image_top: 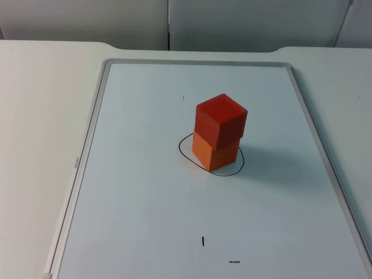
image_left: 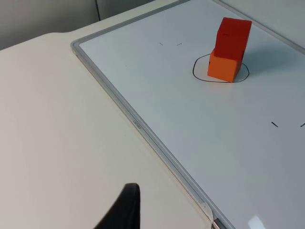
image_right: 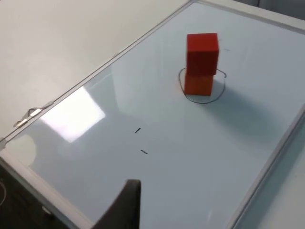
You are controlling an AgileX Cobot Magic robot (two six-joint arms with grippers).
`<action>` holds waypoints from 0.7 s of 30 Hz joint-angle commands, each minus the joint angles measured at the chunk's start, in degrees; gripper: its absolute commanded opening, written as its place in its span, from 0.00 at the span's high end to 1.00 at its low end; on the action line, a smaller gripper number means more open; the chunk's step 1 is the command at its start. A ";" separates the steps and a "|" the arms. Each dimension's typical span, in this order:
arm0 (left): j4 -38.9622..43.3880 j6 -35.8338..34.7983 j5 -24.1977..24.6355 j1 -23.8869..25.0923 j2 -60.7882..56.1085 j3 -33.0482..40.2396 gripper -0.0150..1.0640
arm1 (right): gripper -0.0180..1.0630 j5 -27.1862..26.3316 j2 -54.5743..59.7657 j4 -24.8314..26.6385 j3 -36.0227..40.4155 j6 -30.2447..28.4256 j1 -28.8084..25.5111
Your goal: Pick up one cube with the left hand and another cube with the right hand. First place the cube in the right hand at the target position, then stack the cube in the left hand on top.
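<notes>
I see one black fingertip of the left gripper (image_left: 125,207) over the white counter (image_left: 57,124), just outside the whiteboard (image_top: 145,203); its fingers are cut off, so I cannot tell their state. The right gripper (image_right: 126,202) hangs above the whiteboard's near end, likewise unreadable. Farther off, the red cube (image_top: 221,121) sits slightly askew on the orange cube (image_top: 215,152), inside the drawn circle (image_top: 185,146) mid-whiteboard.

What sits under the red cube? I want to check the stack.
The red cube rests on an orange cube, standing inside the drawn black circle on the whiteboard. The orange cube's top face is covered.
</notes>
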 commanded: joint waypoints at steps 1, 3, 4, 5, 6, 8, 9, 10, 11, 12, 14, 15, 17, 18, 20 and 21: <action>-0.21 -0.20 -0.49 -0.34 -0.24 0.16 0.01 | 0.01 -0.62 -0.13 0.01 0.38 0.12 -3.82; -0.21 -0.20 -0.49 -0.34 -0.24 0.16 0.01 | 0.01 -0.62 -0.13 0.01 0.38 0.12 -6.56; -0.21 -0.20 -0.49 -0.34 -0.24 0.16 0.01 | 0.01 -0.62 -0.13 0.01 0.38 0.12 -10.07; -0.21 -0.20 -0.49 -0.34 -0.24 0.16 0.01 | 0.01 -0.62 -0.13 0.01 0.38 0.12 -12.70; -0.21 -0.20 -0.49 -0.34 -0.24 0.16 0.01 | 0.01 -0.62 -0.13 0.01 0.38 0.12 -15.38; -0.21 -0.20 -0.49 -0.34 -0.24 0.16 0.01 | 0.01 -0.62 -0.13 0.01 0.38 0.12 -18.56; -0.21 -0.20 -0.49 -0.34 -0.24 0.16 0.01 | 0.01 -0.62 -0.13 0.01 0.38 0.12 -21.69; -0.21 -0.20 -0.49 -0.34 -0.24 0.16 0.01 | 0.01 -0.62 -0.13 0.01 0.38 0.12 -25.65; -0.21 -0.20 -0.49 -0.34 -0.24 0.16 0.01 | 0.01 -0.62 -0.13 0.01 0.38 0.12 -28.37; -0.21 -0.20 -0.49 -0.34 -0.24 0.16 0.01 | 0.01 -0.62 -0.13 0.01 0.38 0.12 -29.65; -0.21 -0.20 -0.49 -0.34 -0.24 0.16 0.01 | 0.01 -0.62 -0.13 0.01 0.38 0.12 -32.49; -0.21 -0.20 -0.49 -0.34 -0.24 0.16 0.01 | 0.01 -0.62 -0.13 0.01 0.38 0.12 -34.16; -0.21 -0.20 -0.49 -0.34 -0.24 0.16 0.01 | 0.01 -0.62 -0.13 0.01 0.38 0.12 -35.71; -0.21 -0.20 -0.49 -0.34 -0.24 0.16 0.01 | 0.01 -0.62 -0.13 0.01 0.38 0.12 -36.05; -0.21 -0.20 -0.49 -0.34 -0.24 0.16 0.01 | 0.01 -0.62 -0.13 0.01 0.38 0.12 -36.05; -0.21 -0.20 -0.49 -0.34 -0.24 0.16 0.01 | 0.01 -0.62 -0.13 0.01 0.38 0.12 -35.94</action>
